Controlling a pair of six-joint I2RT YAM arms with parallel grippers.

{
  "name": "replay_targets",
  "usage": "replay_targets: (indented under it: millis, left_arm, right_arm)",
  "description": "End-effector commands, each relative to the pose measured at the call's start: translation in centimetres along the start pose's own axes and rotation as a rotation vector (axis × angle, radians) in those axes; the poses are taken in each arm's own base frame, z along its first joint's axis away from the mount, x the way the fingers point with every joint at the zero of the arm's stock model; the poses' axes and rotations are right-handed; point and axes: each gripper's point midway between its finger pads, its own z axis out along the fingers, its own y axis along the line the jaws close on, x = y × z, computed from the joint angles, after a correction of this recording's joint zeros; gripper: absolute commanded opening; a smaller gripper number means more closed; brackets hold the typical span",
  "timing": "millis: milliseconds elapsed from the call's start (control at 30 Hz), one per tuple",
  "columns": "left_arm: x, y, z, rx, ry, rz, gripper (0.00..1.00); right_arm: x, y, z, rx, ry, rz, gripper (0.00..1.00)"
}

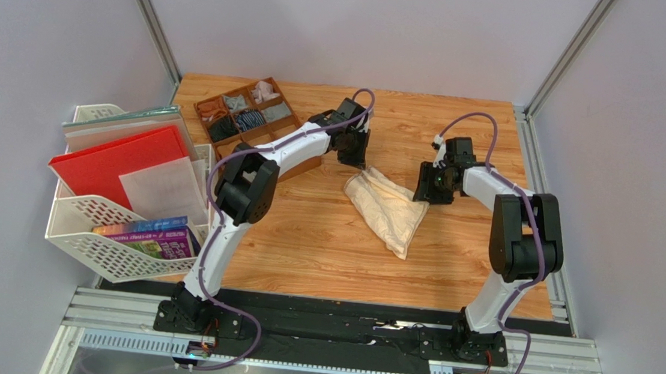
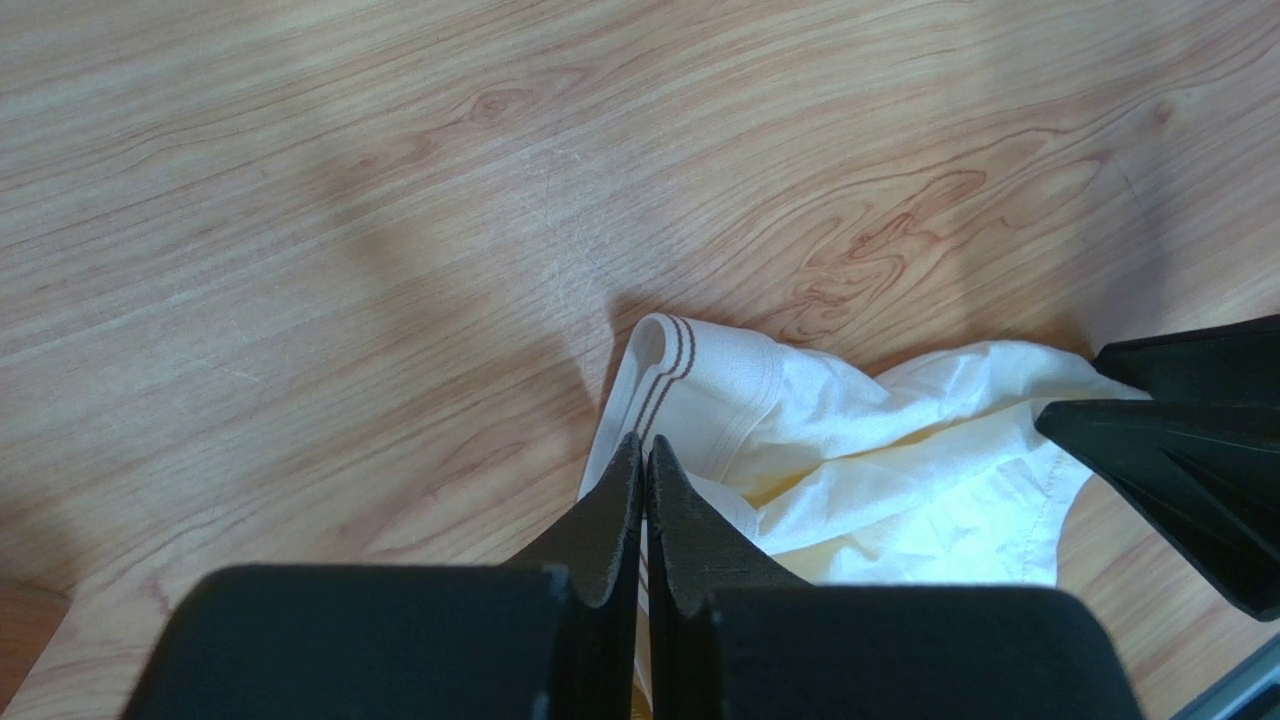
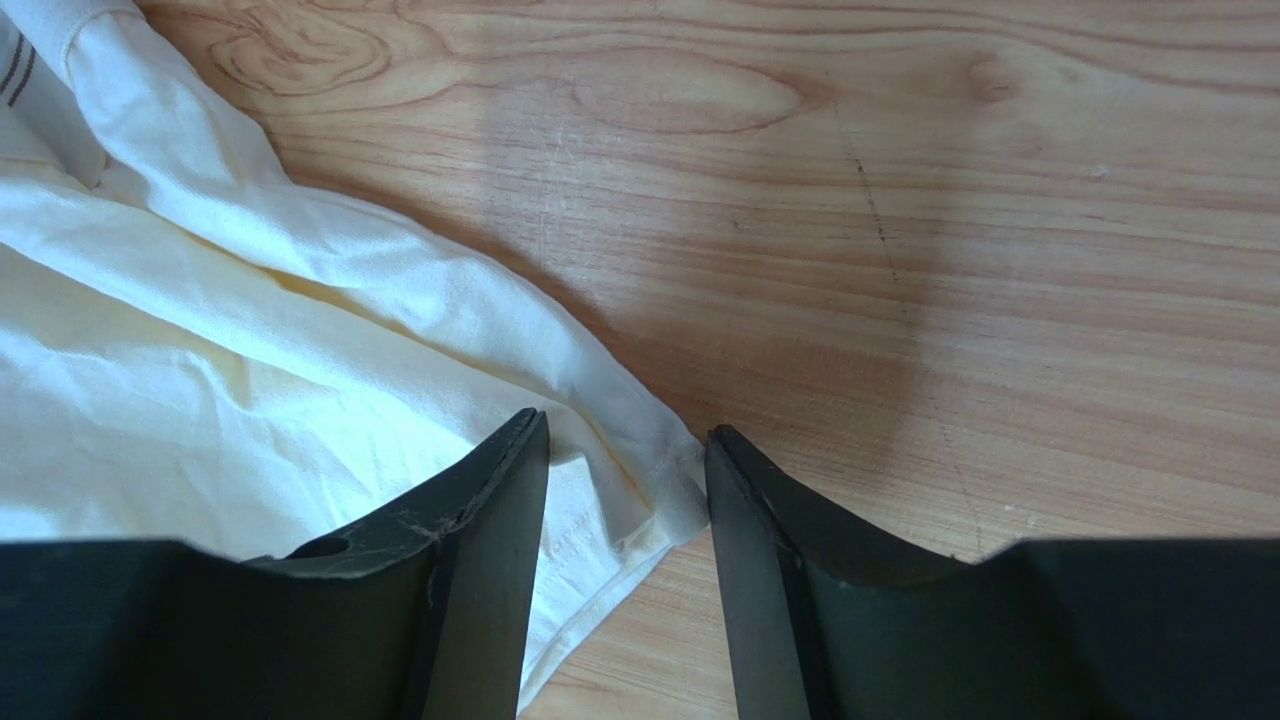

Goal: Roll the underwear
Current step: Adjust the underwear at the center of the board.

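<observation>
The left arm (image 1: 219, 240) and the right arm (image 1: 501, 297) share one build: smooth white tube links between bulky black joint housings. A thin purple cable (image 1: 366, 91) loops along each. Both stand on black base plates (image 1: 180, 316). The left claw (image 2: 646, 447) and the right claw (image 3: 624, 435) have matte black, wedge-shaped fingers (image 3: 481, 510).

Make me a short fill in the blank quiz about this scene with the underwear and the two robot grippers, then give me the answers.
1. The underwear lies on a ____ table.
2. The left gripper has its jaws ____.
3. The right gripper has ____ jaws astride a corner of the cloth.
4. The big folder in the white rack is ____.

Missing words: wooden; shut; open; red.
</observation>
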Motion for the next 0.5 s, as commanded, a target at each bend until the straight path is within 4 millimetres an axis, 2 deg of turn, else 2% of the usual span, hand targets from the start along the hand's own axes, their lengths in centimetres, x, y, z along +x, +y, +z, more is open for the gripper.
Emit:
replay_targets:
  millis: [0,200,400,467]
  left_arm:
    - [-1.4,-0.6,-0.3,0.014,-0.034,0.035,0.0]
    - [-1.7,-0.7,-0.4,0.017,-0.041,0.049,0.0]
    - [-2.4,-1.4,-0.9,0.039,-0.054,0.06,0.0]
    - [-2.8,-1.9,-1.3,0.056,-0.059,0.063,0.16]
  right_arm:
    - [1.0,-0.5,0.1,0.012,0.012,0.007,0.47]
    - [1.5,-1.2,-0.3,0.059,0.017,0.019,0.38]
    - [2.2,-0.9,-0.9,0.056,0.035,0.039,0.16]
    - [2.5,-0.5,-1.2,0.049,0.038,0.044,0.1]
